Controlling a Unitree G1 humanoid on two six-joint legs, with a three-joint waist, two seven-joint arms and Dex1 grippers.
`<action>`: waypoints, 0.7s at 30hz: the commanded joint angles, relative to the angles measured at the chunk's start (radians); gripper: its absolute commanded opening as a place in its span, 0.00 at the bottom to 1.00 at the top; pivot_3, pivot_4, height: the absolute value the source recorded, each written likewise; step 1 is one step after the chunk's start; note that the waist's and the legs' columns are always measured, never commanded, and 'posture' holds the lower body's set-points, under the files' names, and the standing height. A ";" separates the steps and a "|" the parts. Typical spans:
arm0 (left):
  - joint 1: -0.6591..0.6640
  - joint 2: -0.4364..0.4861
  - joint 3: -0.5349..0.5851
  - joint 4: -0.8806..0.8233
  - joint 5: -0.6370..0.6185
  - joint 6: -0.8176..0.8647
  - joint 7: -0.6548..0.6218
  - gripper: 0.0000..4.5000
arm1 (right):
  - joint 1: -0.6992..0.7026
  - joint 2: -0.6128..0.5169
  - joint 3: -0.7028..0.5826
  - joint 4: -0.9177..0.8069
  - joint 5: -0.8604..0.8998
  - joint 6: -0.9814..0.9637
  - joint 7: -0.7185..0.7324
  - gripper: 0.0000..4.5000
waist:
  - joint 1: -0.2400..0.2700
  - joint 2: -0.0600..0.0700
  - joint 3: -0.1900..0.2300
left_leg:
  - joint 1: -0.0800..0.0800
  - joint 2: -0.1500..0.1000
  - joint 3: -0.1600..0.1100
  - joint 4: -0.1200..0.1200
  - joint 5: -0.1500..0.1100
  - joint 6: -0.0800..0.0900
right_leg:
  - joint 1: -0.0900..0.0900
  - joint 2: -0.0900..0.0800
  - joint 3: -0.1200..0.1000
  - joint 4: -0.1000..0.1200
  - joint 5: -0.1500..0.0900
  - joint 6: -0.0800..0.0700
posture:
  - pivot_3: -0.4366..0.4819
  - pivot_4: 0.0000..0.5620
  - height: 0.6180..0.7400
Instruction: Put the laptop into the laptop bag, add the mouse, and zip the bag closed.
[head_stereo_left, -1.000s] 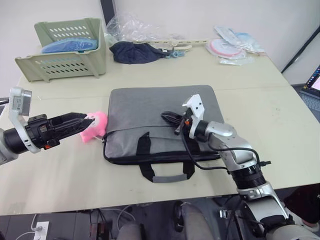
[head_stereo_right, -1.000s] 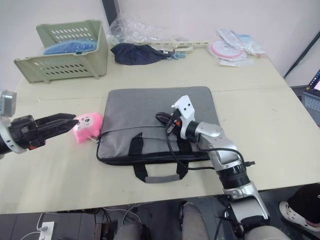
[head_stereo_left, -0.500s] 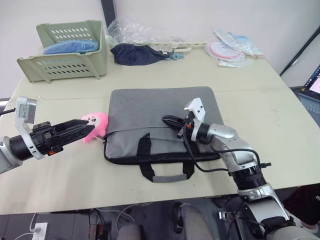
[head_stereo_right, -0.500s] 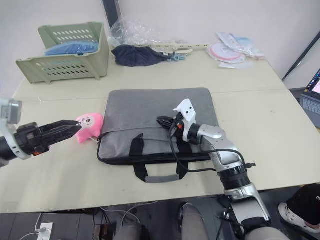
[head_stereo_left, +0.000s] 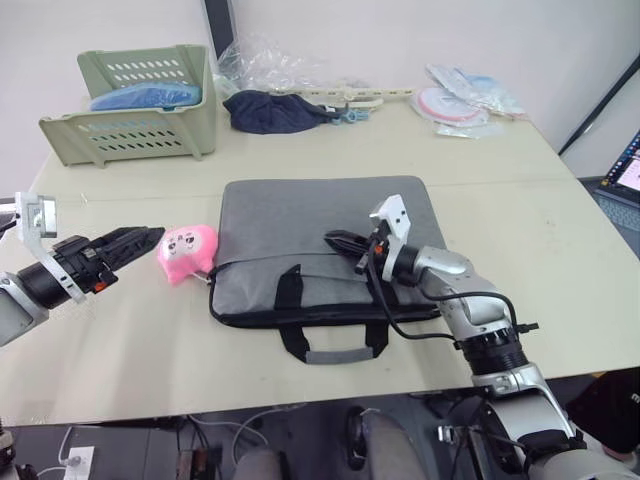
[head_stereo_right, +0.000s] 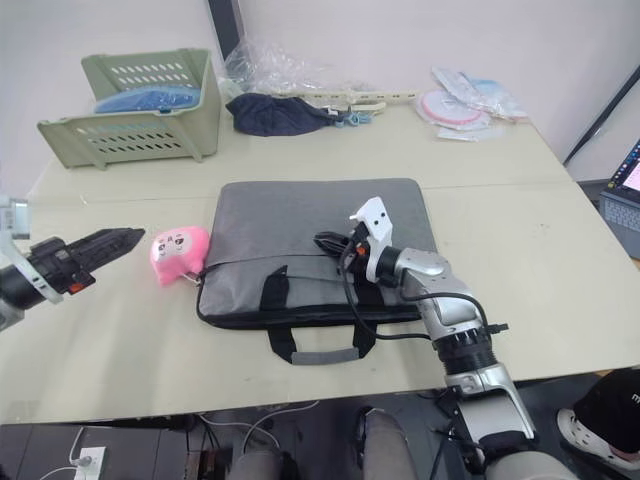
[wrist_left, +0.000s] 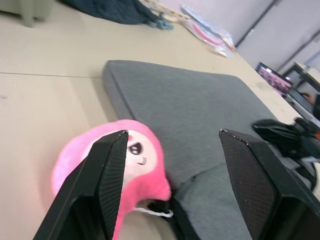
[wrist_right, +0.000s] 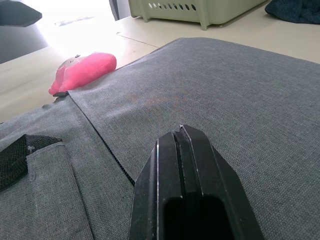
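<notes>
Head view: the grey bag (head_stereo_left: 320, 245) lies mid-frame, long axis left to right, zip line running along its near half. The right gripper (head_stereo_left: 342, 240) rests on it mid-frame, about as far back as the left gripper (head_stereo_left: 140, 240) at left, beside a pink plush toy (head_stereo_left: 186, 250).

Left wrist view: fingers apart, short of the toy.

Right wrist view: fingers pressed together, empty, over the fabric.

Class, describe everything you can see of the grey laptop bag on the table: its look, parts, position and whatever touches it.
The laptop bag is a flat, grey, woven-fabric rectangle lying on the beige table. A dark zip line runs along its near part, with two black straps and a grey-padded handle hanging toward the table's near edge. The right gripper rests shut on its top. A pink plush toy lies against its left end. Its contents are hidden.
</notes>
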 joint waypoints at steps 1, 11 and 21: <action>-0.027 -0.026 0.002 0.059 0.034 -0.049 0.002 0.69 | 0.047 -0.010 0.017 0.058 -0.038 0.071 -0.018 0.01 | 0.000 0.000 0.000 | 0.000 0.000 0.000 0.000 0.000 0.000 | 0.000 0.000 0.000 0.000 0.000 0.000 | 0.48 0.27 1.00; -0.134 -0.062 -0.052 0.352 0.171 -0.182 -0.039 0.69 | 0.055 -0.011 0.009 0.041 -0.042 0.083 -0.030 0.01 | 0.001 -0.001 -0.001 | 0.000 0.000 0.000 0.000 0.000 0.000 | 0.000 0.000 -0.001 0.000 0.000 0.000 | 0.48 0.27 1.00; -0.202 -0.108 -0.130 0.479 0.235 -0.217 -0.120 0.69 | 0.065 -0.011 -0.002 0.028 -0.038 0.093 -0.046 0.01 | 0.001 -0.003 -0.002 | 0.000 0.000 0.000 0.000 0.000 0.000 | 0.000 0.000 -0.002 0.000 0.000 0.000 | 0.48 0.27 1.00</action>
